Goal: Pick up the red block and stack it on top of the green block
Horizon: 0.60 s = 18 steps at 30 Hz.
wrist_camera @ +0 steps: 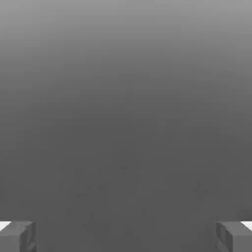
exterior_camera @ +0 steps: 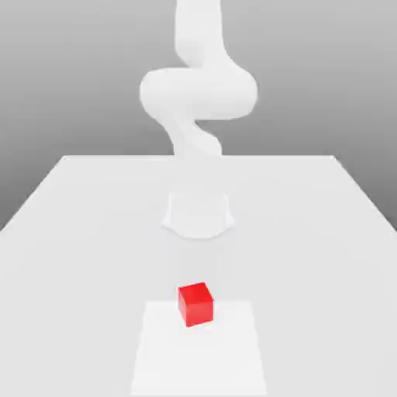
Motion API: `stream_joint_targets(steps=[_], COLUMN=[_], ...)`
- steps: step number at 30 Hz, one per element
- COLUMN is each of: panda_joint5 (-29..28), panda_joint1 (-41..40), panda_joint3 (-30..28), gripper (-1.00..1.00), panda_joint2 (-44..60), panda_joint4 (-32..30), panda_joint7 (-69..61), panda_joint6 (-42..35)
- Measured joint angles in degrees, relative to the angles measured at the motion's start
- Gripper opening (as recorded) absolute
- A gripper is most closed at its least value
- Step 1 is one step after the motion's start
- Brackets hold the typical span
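Note:
The red block (exterior_camera: 195, 303), a small bright red cube, rests on the white table (exterior_camera: 310, 233) near its front edge, at the back of a paler square patch (exterior_camera: 225, 357). Behind it, the white arm (exterior_camera: 198, 89) rises from its base (exterior_camera: 198, 213) and bends upward, well above the block. In the hand view my gripper (wrist_camera: 126, 237) is open: one grey fingertip (wrist_camera: 17, 237) and the other (wrist_camera: 235, 237) stand far apart with nothing between them, and the camera faces a plain grey backdrop.
The table's surface stretches wide to both sides of the block and back to the arm's round base. Its far edge runs behind the base, and grey backdrop lies beyond.

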Motion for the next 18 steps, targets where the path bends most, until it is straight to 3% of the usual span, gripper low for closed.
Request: stream_joint_targets(steps=[13,18], panda_joint5=[-0.57,-0.82], panda_joint1=[3.69,4.46], panda_joint3=[-4.6,-5.32], gripper=[0.0,0.0], panda_joint2=[23.46,37.76], panda_joint4=[-22.79,-30.58], panda_joint7=[-12.53,-17.53], panda_joint6=[17.92,28.58])
